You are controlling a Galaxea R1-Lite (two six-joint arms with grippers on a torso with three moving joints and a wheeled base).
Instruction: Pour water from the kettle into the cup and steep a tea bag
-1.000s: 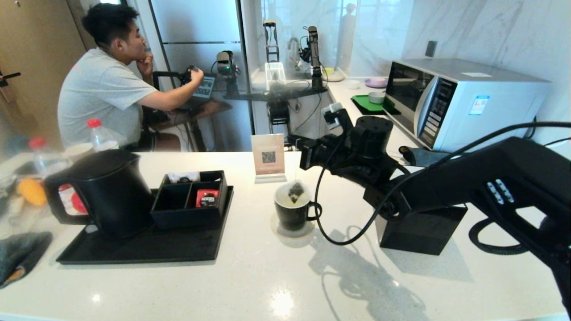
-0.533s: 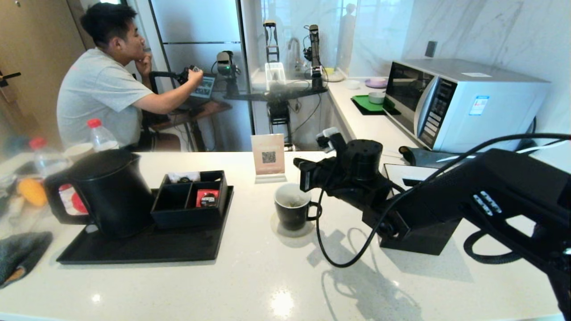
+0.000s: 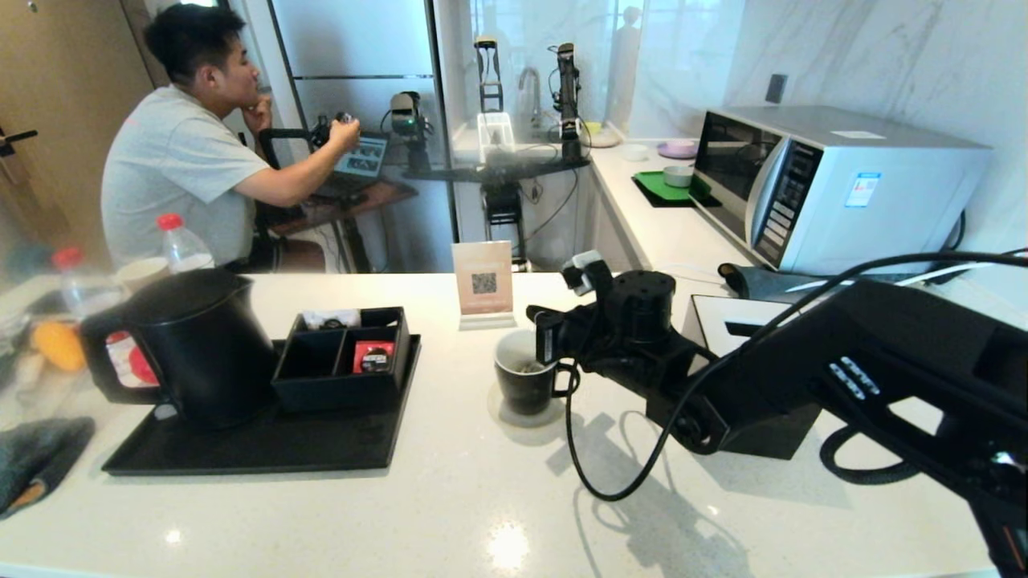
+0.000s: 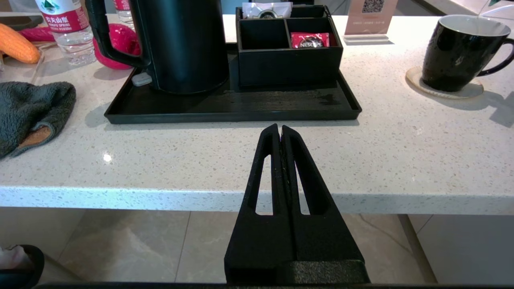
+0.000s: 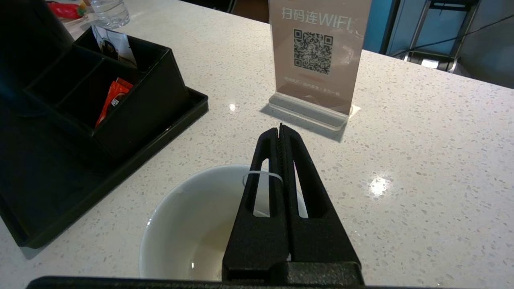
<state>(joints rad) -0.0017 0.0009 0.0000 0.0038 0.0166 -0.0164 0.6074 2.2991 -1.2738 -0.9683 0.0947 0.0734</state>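
The black cup [image 3: 524,384] with a white inside stands on a pale coaster mid-counter. My right gripper [image 3: 540,340] hangs just over its rim, shut on the tea bag's thin pale string [image 5: 257,173], which loops over one finger. A dark bit of the tea bag [image 3: 528,368] shows low inside the cup; in the right wrist view the bag is hidden behind my fingers [image 5: 299,188]. Pale water [image 5: 200,257] lies in the cup's [image 5: 188,212] bottom. The matte black kettle [image 3: 193,345] sits on the black tray [image 3: 265,449] at the left. My left gripper [image 4: 280,128] is shut and empty, above the counter's level at its front edge.
A black organiser box [image 3: 341,357] with a red sachet [image 3: 373,356] shares the tray. A QR sign [image 3: 483,282] stands behind the cup, a black tissue box [image 3: 755,417] under my right arm. There is a microwave [image 3: 835,181] at the back right, a grey cloth [image 3: 36,461] and bottles [image 3: 181,245] at the left.
My right gripper has come down and toward the cup. The tea bag, which hung at the cup's mouth a second ago, now sits low inside it. The left arm has not moved.
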